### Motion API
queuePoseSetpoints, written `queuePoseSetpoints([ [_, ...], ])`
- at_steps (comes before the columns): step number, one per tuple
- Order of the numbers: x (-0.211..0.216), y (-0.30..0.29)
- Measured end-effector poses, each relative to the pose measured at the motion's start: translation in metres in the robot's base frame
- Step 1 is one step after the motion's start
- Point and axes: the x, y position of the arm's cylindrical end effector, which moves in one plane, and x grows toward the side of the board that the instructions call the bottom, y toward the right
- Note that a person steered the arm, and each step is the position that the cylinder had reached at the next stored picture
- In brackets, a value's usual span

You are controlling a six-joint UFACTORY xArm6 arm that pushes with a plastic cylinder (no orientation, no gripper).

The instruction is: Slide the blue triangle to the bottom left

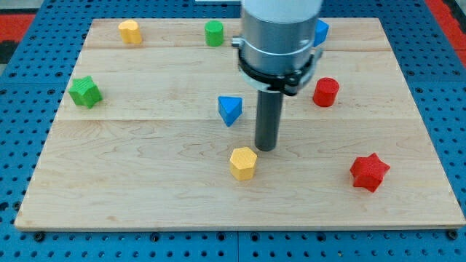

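The blue triangle (230, 110) lies near the middle of the wooden board (145, 182). My tip (266, 148) stands on the board to the right of and a little below the blue triangle, apart from it. It is just above and right of a yellow hexagon block (244, 163).
A green star block (85, 92) sits at the view's left. A yellow block (130, 32) and a green cylinder (214, 33) sit along the top. A blue block (321, 31) is partly hidden behind the arm. A red cylinder (326, 92) and a red star (369, 172) sit at the right.
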Motion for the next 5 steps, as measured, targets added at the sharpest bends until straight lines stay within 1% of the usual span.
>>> queuePoseSetpoints([
  [1,0.028,-0.058],
  [2,0.026,-0.054],
  [3,-0.025,0.010],
  [4,-0.073,-0.014],
  [5,-0.066,-0.118],
])
